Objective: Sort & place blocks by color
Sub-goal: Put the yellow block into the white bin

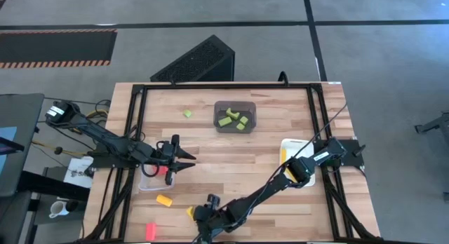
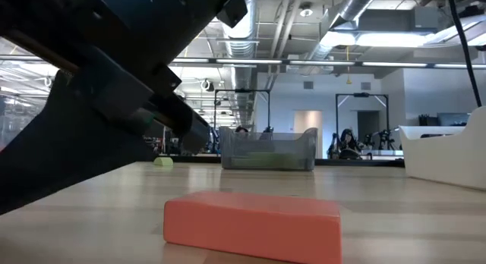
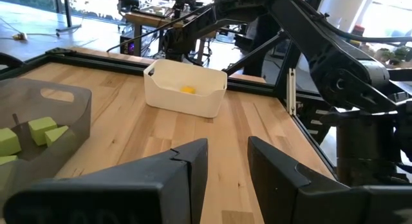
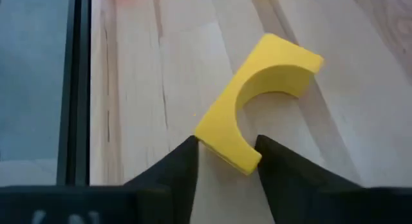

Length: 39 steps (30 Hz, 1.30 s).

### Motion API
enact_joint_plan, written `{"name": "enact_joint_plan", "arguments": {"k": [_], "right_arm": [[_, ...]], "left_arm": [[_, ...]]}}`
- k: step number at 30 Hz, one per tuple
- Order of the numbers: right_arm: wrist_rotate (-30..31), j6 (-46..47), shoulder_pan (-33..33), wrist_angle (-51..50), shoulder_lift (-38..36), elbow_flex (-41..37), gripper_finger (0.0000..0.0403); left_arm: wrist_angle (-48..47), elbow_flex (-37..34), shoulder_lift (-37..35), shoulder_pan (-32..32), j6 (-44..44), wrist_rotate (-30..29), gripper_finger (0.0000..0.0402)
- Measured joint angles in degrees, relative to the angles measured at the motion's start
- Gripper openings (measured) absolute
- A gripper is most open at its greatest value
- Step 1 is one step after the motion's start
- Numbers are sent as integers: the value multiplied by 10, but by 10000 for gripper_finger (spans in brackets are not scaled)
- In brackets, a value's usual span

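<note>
Right wrist view showed the right gripper point(image 4: 225, 153) partly open astride one end of the yellow arch block point(image 4: 257, 98) on the table, probably to carry it to the white bin point(image 1: 289, 147).

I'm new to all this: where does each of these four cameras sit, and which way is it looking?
High view: overhead, straight down on the wooden table and both arms.
Low view: at tabletop height, facing a flat red block; a dark arm looms above.
Left wrist view: past the left gripper to the white plastic bin, also seen from above.
Right wrist view: down past the right gripper onto the yellow arch block.
</note>
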Motion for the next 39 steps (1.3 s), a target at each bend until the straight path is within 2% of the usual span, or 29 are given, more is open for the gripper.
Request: {"name": "enact_joint_plan", "arguments": {"k": [5,11,15,18,23,32,35,39], "right_arm": [[1,-25,-2,0,0,0,118],[2,-31,-2,2,0,0,62],[1,-31,-4,3,0,0,40],[0,-22,-5,6,0,0,39],[-12,-15,-5,34,0,0,82],[-14,-15,-7,51,0,0,221],[-15,-16,-10,30,-4,0,248],[12,-20,-7,-21,-33,-1,254]], "left_arm": [[0,0,0,0,0,0,98],[0,0,0,0,0,0,98],[0,0,0,0,0,0,98],[0,0,0,0,0,0,98],[0,0,0,0,0,0,98],[-8,0,0,0,-5,8,98],[-17,0,0,0,-15,39,98],[-24,2,0,0,-32,123,98]]}}
